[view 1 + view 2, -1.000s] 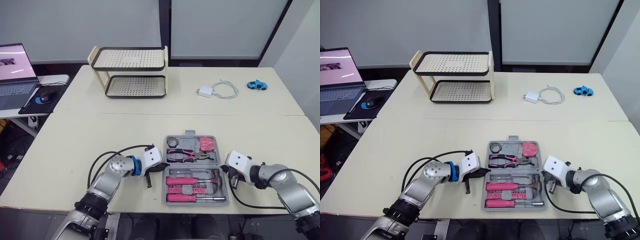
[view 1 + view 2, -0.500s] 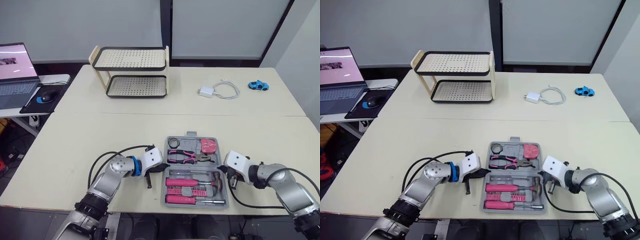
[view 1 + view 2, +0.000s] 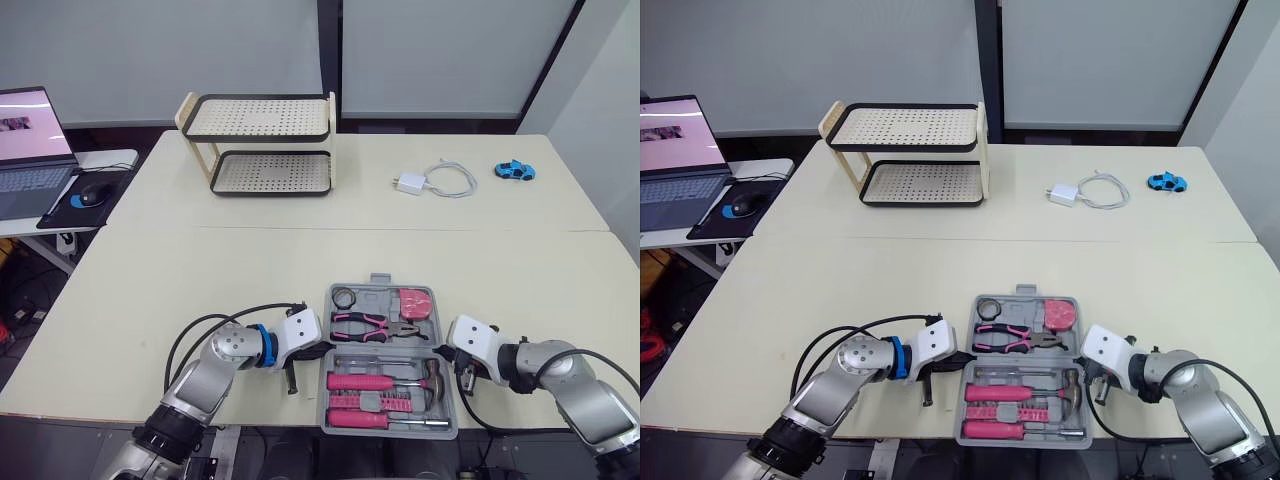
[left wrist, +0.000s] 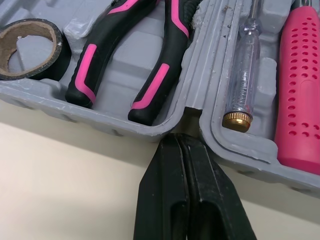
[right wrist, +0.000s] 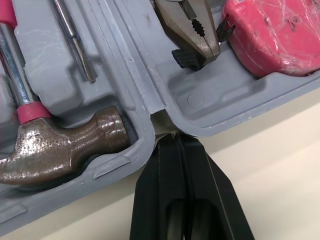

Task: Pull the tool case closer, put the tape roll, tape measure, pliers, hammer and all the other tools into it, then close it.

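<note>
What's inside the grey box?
The tool case holds a tape roll, pink-and-black pliers and a pink tape measure in the far half, and a hammer, a pink-handled driver, a clear-handled screwdriver and a pink strip of bits in the near half. Whatever lies beneath the tools is covered.

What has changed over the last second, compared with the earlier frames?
The open tool case slid toward the near edge of the table. The left hand and right hand, fingers shut at its hinge notches on either side, drew back with it. The rack, charger and toy car stayed put.
</note>
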